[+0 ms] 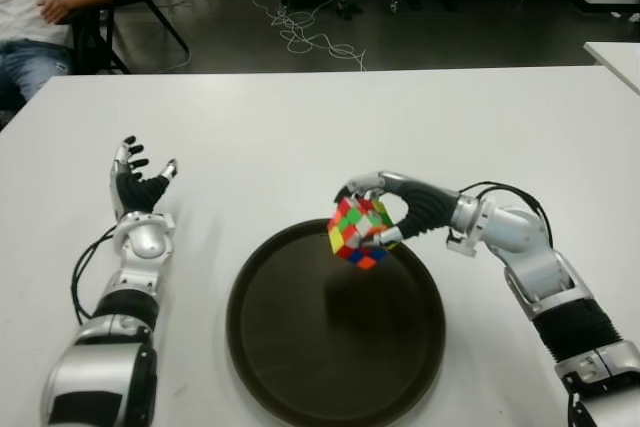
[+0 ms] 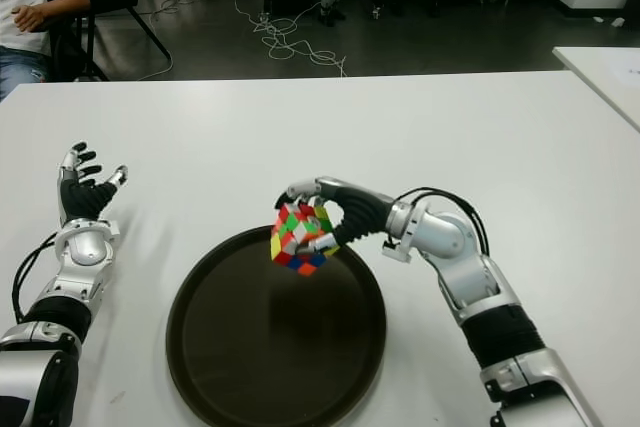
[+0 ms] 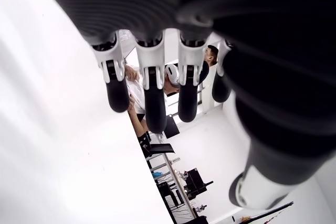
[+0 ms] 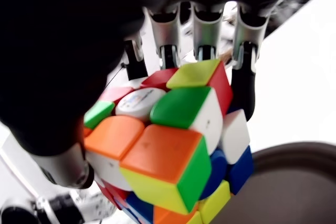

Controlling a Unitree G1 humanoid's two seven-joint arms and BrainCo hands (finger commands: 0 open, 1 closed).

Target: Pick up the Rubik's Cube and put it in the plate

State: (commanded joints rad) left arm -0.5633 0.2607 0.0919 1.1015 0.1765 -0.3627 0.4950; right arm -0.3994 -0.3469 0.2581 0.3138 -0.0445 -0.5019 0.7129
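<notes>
The right robot hand (image 1: 372, 215) reaches inward from a bent arm, fingers (image 4: 244, 72) and thumb curled closed around its load. The left robot hand (image 1: 138, 183) shows at the far left, palm upright, fingers (image 3: 155, 95) spread and holding nothing.

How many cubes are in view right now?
1. The cube is held in the right robot hand above the plate's far rim. The left robot hand holds nothing.

Multicoloured scrambled Rubik's Cube (image 1: 359, 232), dark brown plate (image 1: 300, 347), white table (image 1: 300, 127)
</notes>
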